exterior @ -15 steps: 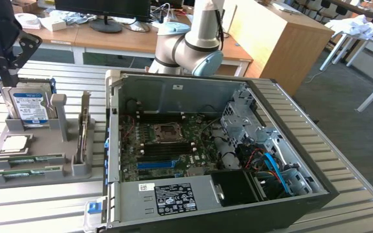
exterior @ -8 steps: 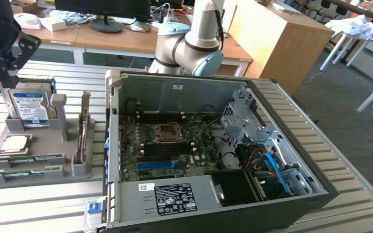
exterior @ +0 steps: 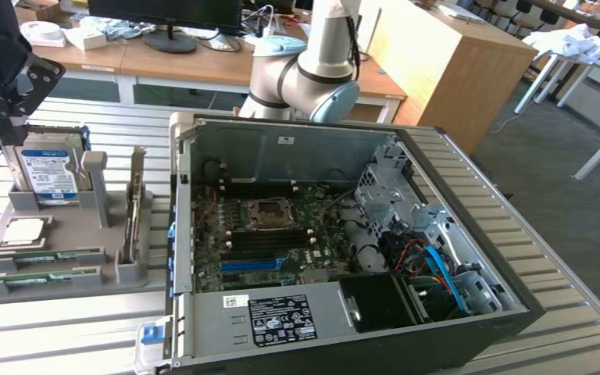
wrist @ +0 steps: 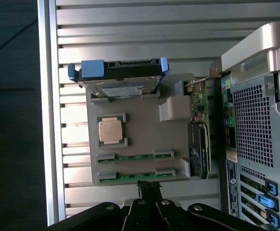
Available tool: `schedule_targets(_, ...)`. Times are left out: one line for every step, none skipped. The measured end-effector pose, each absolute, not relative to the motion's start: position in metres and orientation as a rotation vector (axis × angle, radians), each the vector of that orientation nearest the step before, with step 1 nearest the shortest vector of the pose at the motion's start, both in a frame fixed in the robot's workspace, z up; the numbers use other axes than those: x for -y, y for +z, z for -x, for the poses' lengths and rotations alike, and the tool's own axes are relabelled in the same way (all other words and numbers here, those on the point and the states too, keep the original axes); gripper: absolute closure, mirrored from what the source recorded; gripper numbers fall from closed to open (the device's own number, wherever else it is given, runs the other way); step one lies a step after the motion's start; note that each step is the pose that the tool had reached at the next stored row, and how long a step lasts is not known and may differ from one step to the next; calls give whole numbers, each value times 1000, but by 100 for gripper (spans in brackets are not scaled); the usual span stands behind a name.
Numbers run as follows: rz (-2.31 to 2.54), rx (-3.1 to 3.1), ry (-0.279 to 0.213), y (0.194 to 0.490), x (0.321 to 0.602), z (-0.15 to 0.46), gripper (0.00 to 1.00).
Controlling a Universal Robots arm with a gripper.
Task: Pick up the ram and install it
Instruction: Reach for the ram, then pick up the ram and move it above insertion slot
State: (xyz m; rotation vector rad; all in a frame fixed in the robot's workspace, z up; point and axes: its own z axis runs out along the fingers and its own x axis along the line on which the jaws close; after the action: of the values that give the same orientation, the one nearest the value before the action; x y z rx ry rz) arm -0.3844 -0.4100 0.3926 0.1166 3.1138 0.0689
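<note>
The task is not yet under way: the claw [wrist: 149, 187], pinched shut on nothing, hangs above the grey tray [exterior: 71, 230] on the worktop [exterior: 71, 336], where the ram [exterior: 41, 275] lies untouched in its slot, neither lifted nor installed in the open computer case [exterior: 279, 152].

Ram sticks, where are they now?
Exterior view's left: both ram sticks lie flat in the grey tray, next to the processor, left of the computer case.
</note>
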Motion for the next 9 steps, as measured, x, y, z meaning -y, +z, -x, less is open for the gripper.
schedule_targets(-117, -3114, 69, 393, 410, 384, 90)
schedule_targets(-117, -3114, 69, 393, 410, 384, 90)
schedule_targets(-117, -3114, 69, 393, 410, 384, 90)
schedule_targets(-117, -3114, 69, 393, 410, 384, 90)
schedule_targets(-117, -3114, 69, 393, 411, 384, 90)
schedule_targets(-117, -3114, 69, 393, 411, 384, 90)
schedule_targets(-117, -3114, 69, 393, 411, 384, 90)
schedule_targets(-117, -3114, 69, 393, 411, 384, 90)
schedule_targets(-117, -3114, 69, 393, 411, 384, 90)
